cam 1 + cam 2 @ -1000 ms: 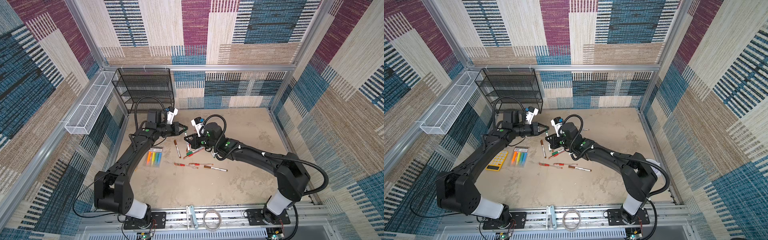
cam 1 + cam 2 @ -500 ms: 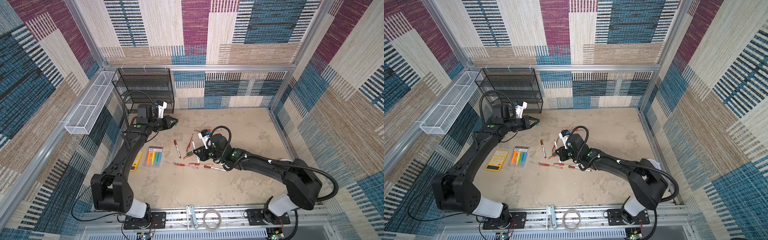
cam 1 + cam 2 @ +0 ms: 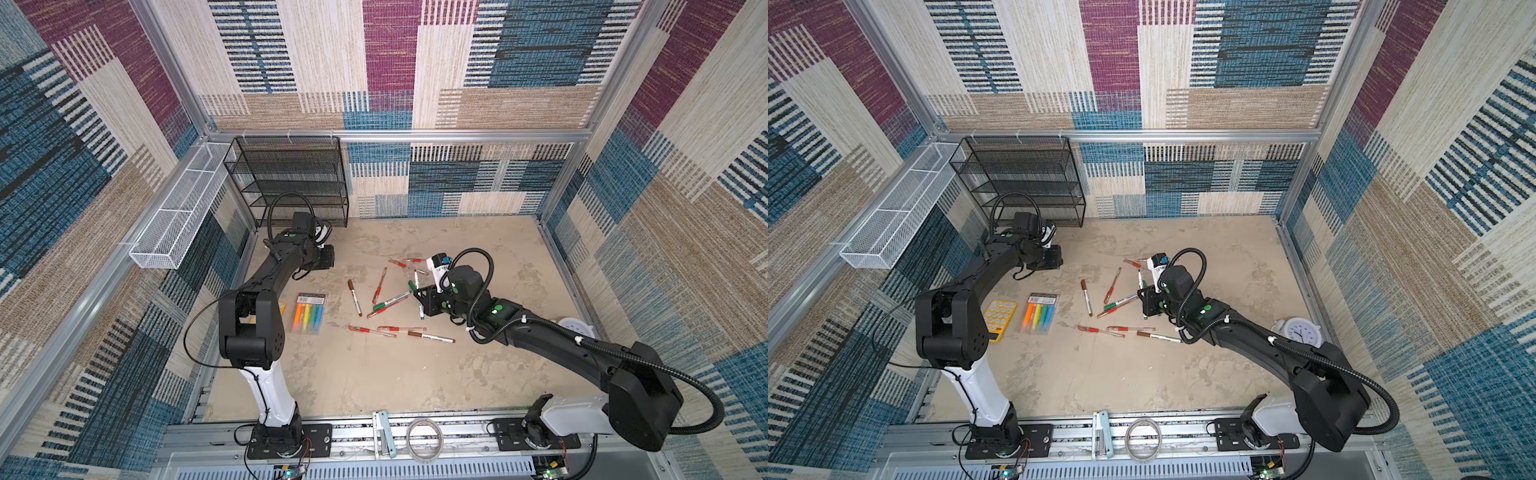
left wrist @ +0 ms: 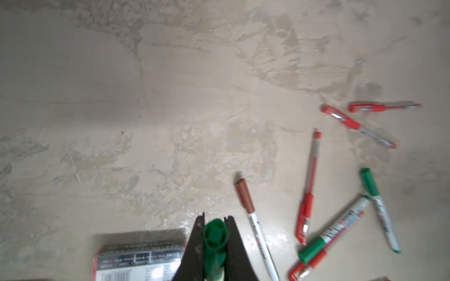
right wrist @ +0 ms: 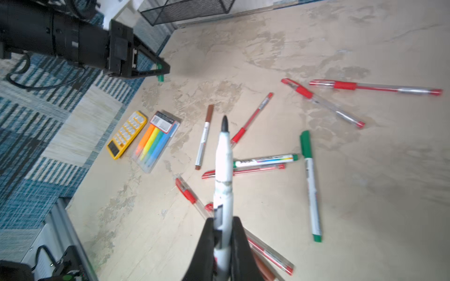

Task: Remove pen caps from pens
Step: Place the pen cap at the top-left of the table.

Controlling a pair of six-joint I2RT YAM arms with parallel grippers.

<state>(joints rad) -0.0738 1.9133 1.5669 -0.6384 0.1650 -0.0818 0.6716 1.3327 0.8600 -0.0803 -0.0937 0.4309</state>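
A: Location of green cap (image 4: 215, 240)?

B: Pinched in the left claw (image 4: 214, 218), off its pen. It sits over bare tabletop (image 4: 170, 97), beside the highlighter pack (image 4: 138, 255); held clear of the surface. The pen (image 5: 224, 170), tip bare, is clamped around its middle in the right claw (image 5: 223, 220), above the loose pens (image 5: 265, 160).

A: Failure modes?

B: Cap is round, so released from height it likely rolls off. Mid-barrel grip leaves both ends free and the pen may pivot. Bare tip could smear the tabletop. The loose pens overlap, so grabbing one may drag another.
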